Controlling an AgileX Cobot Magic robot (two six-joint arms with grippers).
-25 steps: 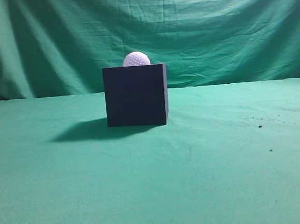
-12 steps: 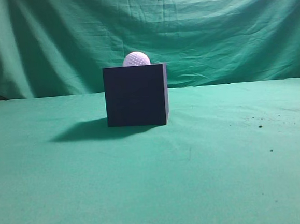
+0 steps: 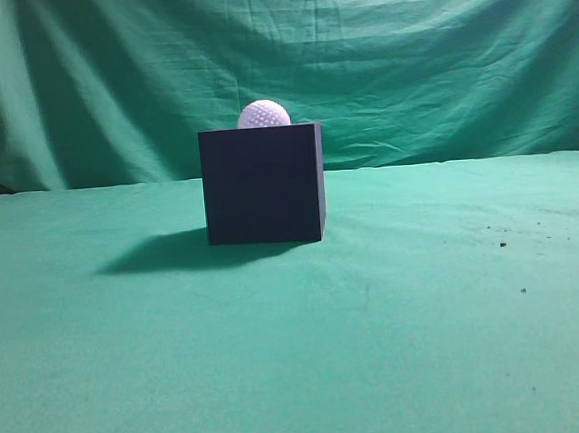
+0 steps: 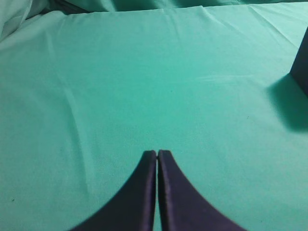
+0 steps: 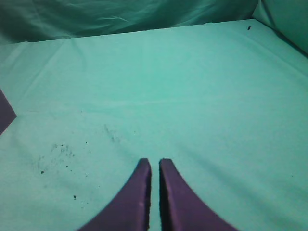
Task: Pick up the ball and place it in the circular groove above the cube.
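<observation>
Both grippers [image 4: 157, 153] [image 5: 155, 161] (closed) far from ball [image 3: 262, 114].

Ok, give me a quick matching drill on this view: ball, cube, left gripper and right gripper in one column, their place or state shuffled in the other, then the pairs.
Things:
1. ball
2. cube
3. left gripper
4. right gripper

Places or states:
A. shut, over cloth sprinkled with dark specks
B. stands on the green cloth, shadow cast to its left
C. sits on top of the dark block
D. shut, over clean cloth, the block's corner at the picture's right edge

Pairs: 1-C, 2-B, 3-D, 4-A
</observation>
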